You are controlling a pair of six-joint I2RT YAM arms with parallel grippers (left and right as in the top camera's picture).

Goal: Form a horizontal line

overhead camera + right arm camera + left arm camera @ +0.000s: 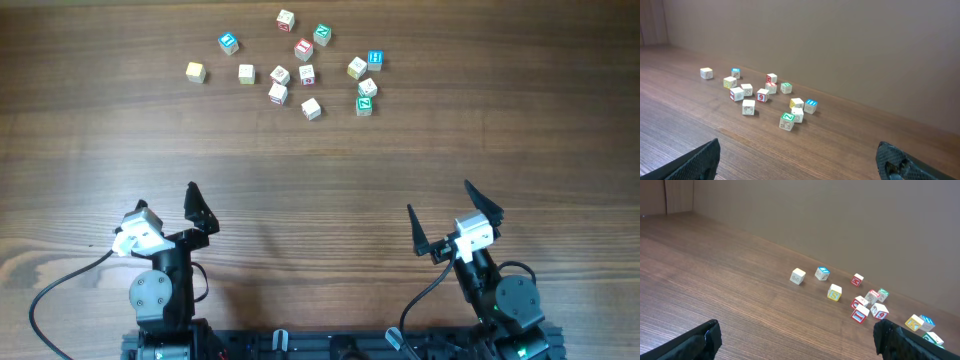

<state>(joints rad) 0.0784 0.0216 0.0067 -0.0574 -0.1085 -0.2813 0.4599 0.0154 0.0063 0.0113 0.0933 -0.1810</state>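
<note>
The brown wooden table [320, 160] fills the overhead view. At its near edge stand the left arm [160, 290], with a black cable [60, 285] looping out to its side, and the right arm [505, 300]. Both are well apart from the blocks.

The left gripper [167, 203] has its jaws spread wide with nothing between them. In its wrist view the dark fingers [700, 342] sit at the lower corners with bare wood between. The right gripper [438, 198] is just as wide and holds nothing, its fingers [897, 160] at the bottom corners of its own view.

The letter cubes [280, 75] lie loose in a scattered cluster on the far part of the table, not yet in a straight touching row. On the left, a yellowish cube [195, 72] and a white cube [246, 73] lie roughly level with two pale ones further right, with gaps between them all.

At the right near edge of the cluster sits a green-faced cube [364, 105], just beside a pale cube [367, 88]; whether they touch I cannot tell. A second green cube [322, 34] lies further back near a red-faced cube [304, 49]. One blue cube [228, 42] lies toward the left and another blue cube [375, 60] toward the right.
</note>
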